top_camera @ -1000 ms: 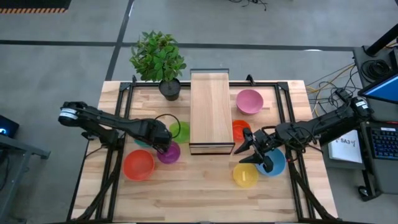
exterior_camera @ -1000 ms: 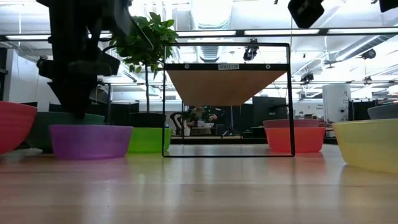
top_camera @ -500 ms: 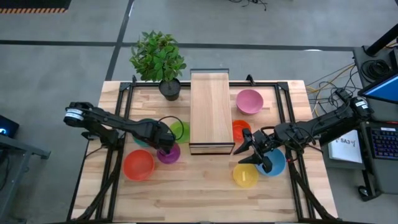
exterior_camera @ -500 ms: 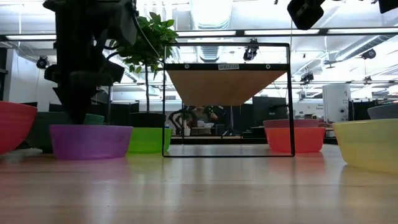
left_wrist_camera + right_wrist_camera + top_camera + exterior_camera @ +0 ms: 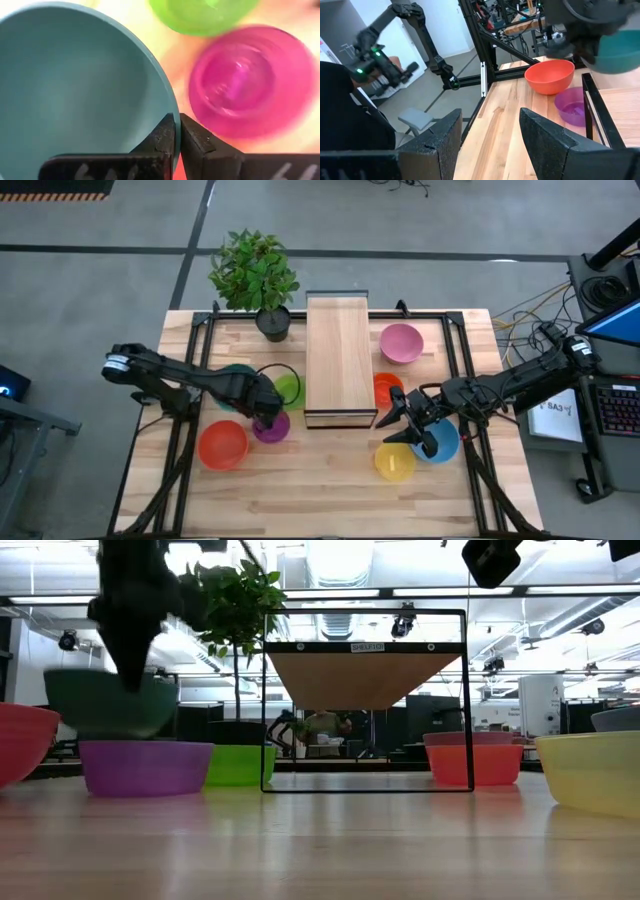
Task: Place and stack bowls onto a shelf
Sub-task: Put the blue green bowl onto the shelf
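Observation:
My left gripper point(image 5: 266, 413) is shut on the teal bowl point(image 5: 110, 700), which hangs above and just behind the purple bowl point(image 5: 145, 767). The teal bowl also shows in the high view point(image 5: 236, 380), partly under the arm. The purple bowl point(image 5: 271, 426), green bowl point(image 5: 290, 390) and orange bowl point(image 5: 222, 445) rest on their bases left of the shelf point(image 5: 337, 358). My right gripper point(image 5: 388, 425) is open and empty right of the shelf, between the red bowl point(image 5: 387, 388), yellow bowl point(image 5: 394, 461) and blue bowl point(image 5: 440, 442). The pink bowl point(image 5: 401, 342) sits at the far right. My left gripper pinches the teal bowl's rim point(image 5: 167, 107), one finger point(image 5: 161, 137) inside the bowl and the other outside. The fingers come from above, pointing down. The bowl hangs below them, lifted clear of the table, open side up.
A potted plant point(image 5: 255, 275) stands at the far edge, left of the shelf. The shelf's dark frame point(image 5: 465, 700) holds its board above the table. Black rails point(image 5: 195, 350) run along the table's sides. Bare tabletop lies toward the near edge point(image 5: 320, 490).
My left gripper has risen with the teal bowl, which was on the table behind the purple bowl and is now lifted clear above it. The gripper has also drifted a little toward the shelf. The right arm has kept still.

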You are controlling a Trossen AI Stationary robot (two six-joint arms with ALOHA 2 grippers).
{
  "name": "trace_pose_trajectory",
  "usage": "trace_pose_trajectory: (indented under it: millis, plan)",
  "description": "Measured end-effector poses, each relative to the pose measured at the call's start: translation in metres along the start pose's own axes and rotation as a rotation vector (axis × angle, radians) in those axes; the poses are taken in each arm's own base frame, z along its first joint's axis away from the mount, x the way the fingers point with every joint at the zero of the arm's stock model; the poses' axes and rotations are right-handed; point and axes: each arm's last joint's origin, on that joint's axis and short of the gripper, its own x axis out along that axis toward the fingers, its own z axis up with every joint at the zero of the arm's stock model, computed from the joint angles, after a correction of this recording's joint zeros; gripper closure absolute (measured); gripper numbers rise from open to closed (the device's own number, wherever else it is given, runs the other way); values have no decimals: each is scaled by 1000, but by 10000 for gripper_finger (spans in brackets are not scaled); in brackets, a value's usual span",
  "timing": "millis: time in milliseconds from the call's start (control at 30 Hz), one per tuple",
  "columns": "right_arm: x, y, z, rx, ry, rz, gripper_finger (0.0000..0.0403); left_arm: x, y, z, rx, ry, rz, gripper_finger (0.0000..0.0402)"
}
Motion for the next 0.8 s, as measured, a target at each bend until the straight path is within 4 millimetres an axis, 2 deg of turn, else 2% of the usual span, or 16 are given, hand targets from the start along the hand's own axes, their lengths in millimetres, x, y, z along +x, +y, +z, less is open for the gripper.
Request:
trace_pose_trajectory:
  millis: [100,233,433,600,800]
  plan:
    - [0,0,0,-4,0,0,216,-29,-11,-5,130,-14,-91,401]
    - [0,0,0,-4,0,0,216,-75,-24,-7,275,-145,-225,401]
    - [0,0,0,-4,0,0,216,-128,-23,6,352,-383,-285,401]
    - [0,0,0,-4,0,0,216,-149,-38,19,522,-496,-310,401]
    - [0,0,0,-7,1,-1,216,-150,-64,42,726,-532,-241,401]
